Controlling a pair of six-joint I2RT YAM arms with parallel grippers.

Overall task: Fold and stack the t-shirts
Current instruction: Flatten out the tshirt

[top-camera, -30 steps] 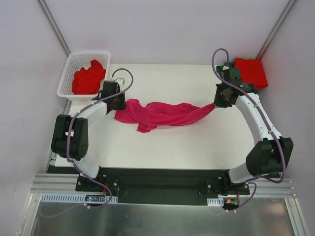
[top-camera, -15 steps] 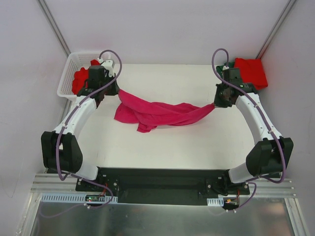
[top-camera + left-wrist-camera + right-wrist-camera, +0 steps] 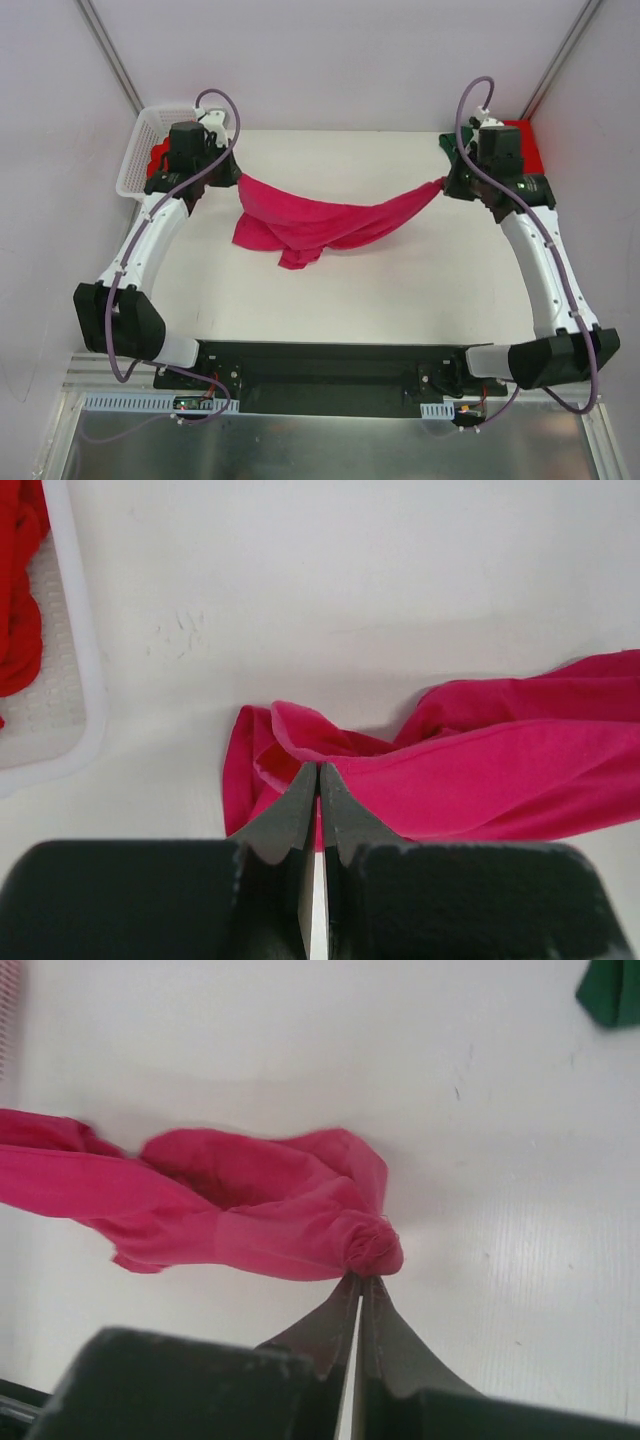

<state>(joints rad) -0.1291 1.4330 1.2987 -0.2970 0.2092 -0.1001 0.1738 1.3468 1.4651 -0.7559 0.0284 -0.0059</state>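
Observation:
A magenta-pink t-shirt (image 3: 320,220) hangs stretched between my two grippers across the far half of the table, its middle sagging onto the table. My left gripper (image 3: 238,180) is shut on its left end, seen in the left wrist view (image 3: 318,770) with the cloth (image 3: 480,780) beyond. My right gripper (image 3: 442,183) is shut on a bunched right end (image 3: 372,1248). A red t-shirt (image 3: 158,158) lies in the white basket (image 3: 135,165). A folded red t-shirt (image 3: 528,150) and a dark green one (image 3: 610,990) lie at the far right corner, mostly hidden by my right arm.
The white lattice basket stands at the far left corner, its rim in the left wrist view (image 3: 85,680). Grey walls close in behind and at both sides. White table surface (image 3: 380,290) lies in front of the shirt.
Both grippers have lifted and moved toward the far edge with the pink shirt's ends, the left first. The shirt now hangs higher and more stretched between them.

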